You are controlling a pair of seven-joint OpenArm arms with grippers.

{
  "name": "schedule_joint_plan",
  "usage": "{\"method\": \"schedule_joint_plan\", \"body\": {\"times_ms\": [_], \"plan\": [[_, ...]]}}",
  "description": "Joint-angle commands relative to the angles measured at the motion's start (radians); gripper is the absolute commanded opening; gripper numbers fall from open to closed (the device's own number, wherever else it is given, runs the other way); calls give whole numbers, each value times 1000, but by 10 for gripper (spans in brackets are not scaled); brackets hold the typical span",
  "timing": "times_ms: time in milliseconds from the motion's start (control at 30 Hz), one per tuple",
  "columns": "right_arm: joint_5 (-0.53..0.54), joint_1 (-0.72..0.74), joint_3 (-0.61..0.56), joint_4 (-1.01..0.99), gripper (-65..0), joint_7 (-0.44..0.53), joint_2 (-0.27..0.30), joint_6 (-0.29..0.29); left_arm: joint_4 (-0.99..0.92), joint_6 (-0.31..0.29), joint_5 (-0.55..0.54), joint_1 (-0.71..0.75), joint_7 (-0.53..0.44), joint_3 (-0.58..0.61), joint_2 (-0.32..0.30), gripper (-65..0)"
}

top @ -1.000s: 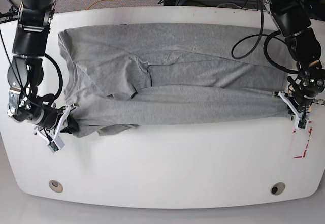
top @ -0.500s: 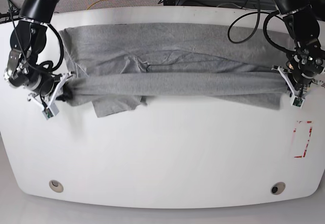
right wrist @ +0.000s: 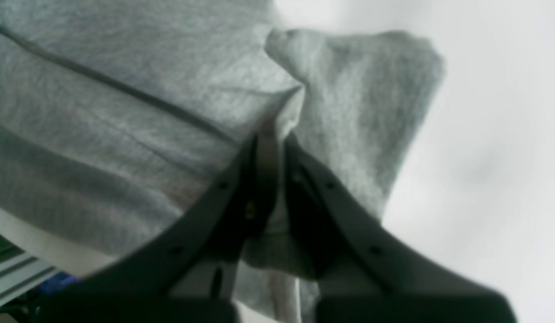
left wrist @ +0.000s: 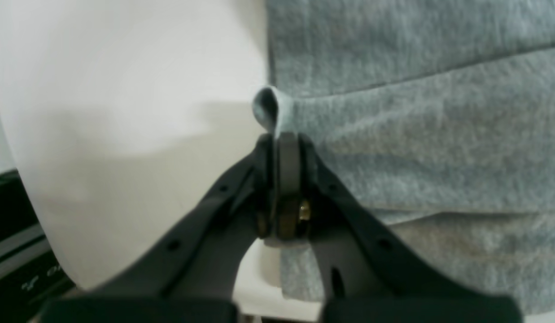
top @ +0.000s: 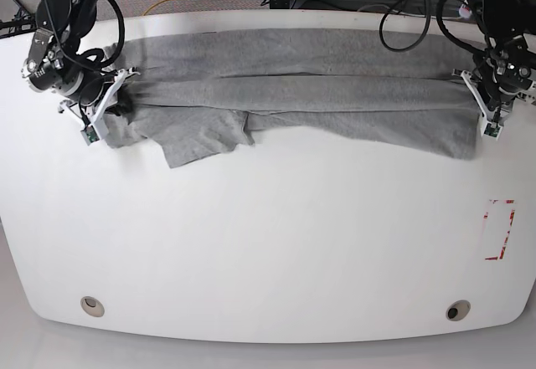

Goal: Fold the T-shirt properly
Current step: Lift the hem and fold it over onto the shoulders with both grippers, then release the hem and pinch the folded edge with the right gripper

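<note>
Your left gripper [top: 479, 87] and right gripper [top: 117, 86] each pinch the T-shirt [top: 293, 93], stretched across the frame's top.

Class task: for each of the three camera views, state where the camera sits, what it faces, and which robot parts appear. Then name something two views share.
Base: high above the white table, looking down on the T-shirt and both arms.
Left wrist: on the left arm, behind the left end effector, shut on a shirt edge.
Right wrist: on the right arm, behind the right end effector, pinching grey fabric.
Shared: all show the T-shirt; base shows both end effectors.
</note>
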Motion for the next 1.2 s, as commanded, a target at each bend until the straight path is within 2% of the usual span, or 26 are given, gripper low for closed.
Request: {"method": "schedule_joint_plan", "body": {"times_ms": [0, 67, 267, 333, 433, 567, 667, 1033, 1167], "plan": [[2, -6, 11, 20, -645, 14, 13, -2, 20, 8, 14, 5, 0, -4, -20, -650], [1, -15, 11, 23, -560, 14, 1, -2, 20, 8, 14, 11, 20, -4, -20, -594], [10, -19, 11, 87, -176, 10, -5, -2, 43, 8, 14, 11, 77, -9, -20, -346], [10, -19, 11, 120, -133, -4, -6, -2, 72, 8, 14, 11, 83, -9, -20, -301], [10, -12, 11, 176, -127, -20, -30, -2, 155, 5, 11, 11, 83, -9, -17, -283], [10, 13, 3, 193, -127, -20, -49, -2, 233, -67, 5, 0, 89, -33, 9, -283], [2, 65, 1, 158, -127, -20, -74, -2, 240, -78, 15, -49, 89, -59, 49, -283], [-2, 278, -94, -164, -125, -20, -79, -2, 66, -76, 17, -52, 86, -84, 59, -283], [-64, 358, -97, -282, -125, -17, -80, -20, 75, -76, 14, -1, 86, -84, 57, -283]]}}
